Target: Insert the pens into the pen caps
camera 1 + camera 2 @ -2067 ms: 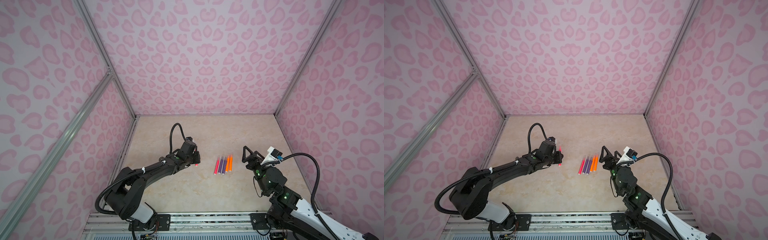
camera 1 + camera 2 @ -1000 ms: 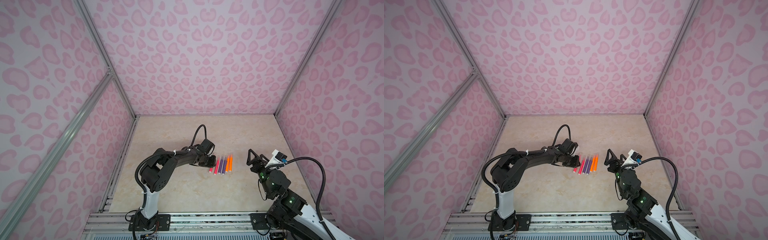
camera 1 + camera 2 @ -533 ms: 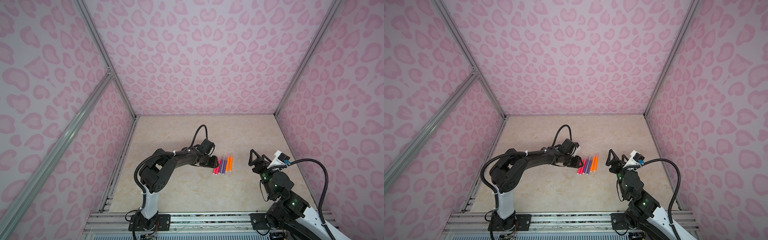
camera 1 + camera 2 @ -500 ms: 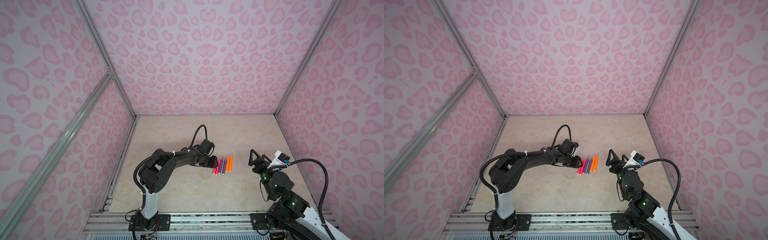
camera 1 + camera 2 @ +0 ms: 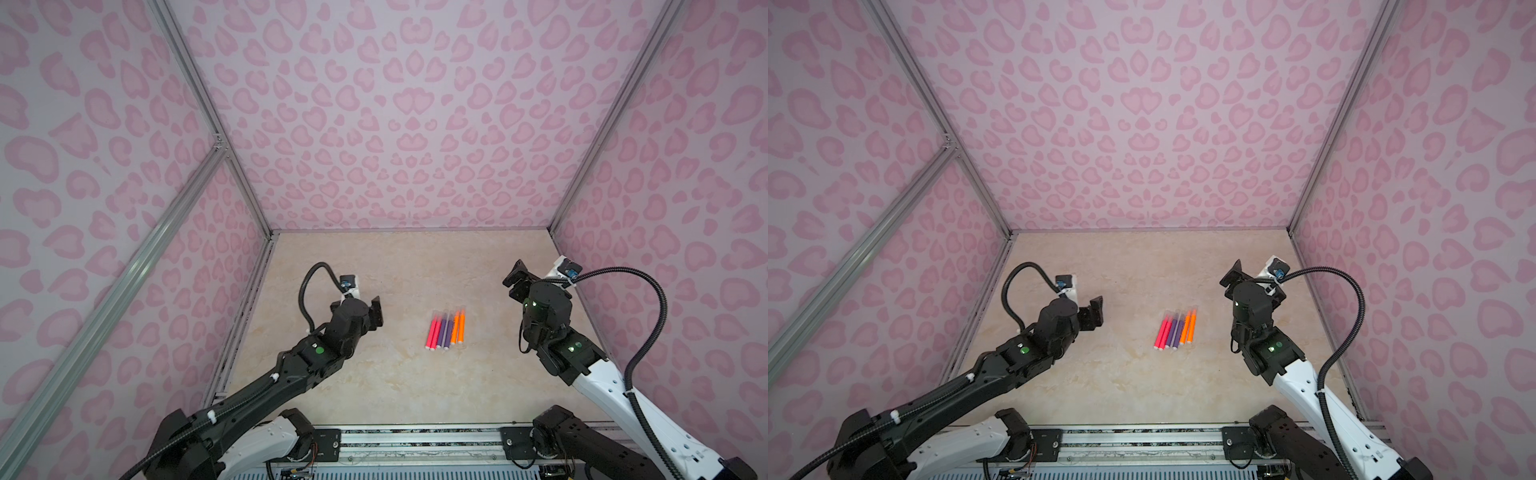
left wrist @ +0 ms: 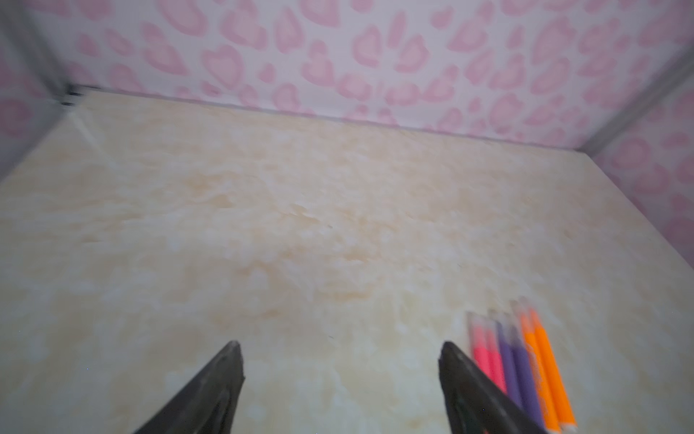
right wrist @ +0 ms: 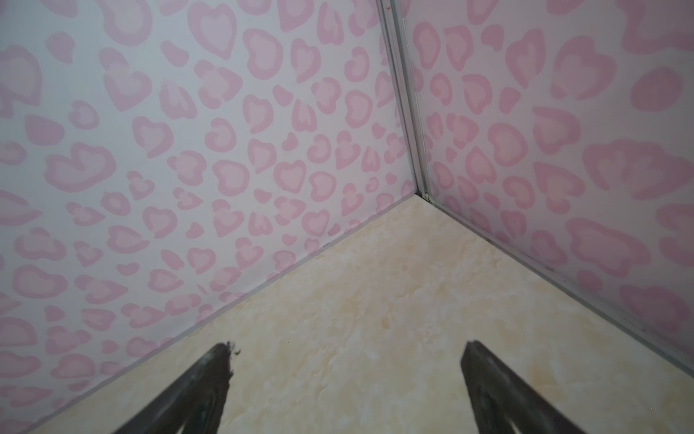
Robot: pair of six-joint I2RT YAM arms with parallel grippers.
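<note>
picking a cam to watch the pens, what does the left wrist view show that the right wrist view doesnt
Only the left wrist view: the six pens lying side by side, pink-red, purple and orange. They are blurred and sit partly behind one finger of the open left hand.
Only the right wrist view: the open right hand facing a corner of the enclosure, with no pens in sight.
Both: the beige table, the pink heart-patterned walls, and two dark fingers spread with nothing between them.

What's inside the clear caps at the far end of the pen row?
Tips of the pens show through the pen caps, so they look inserted. How deep each sits is too small to tell.
</note>
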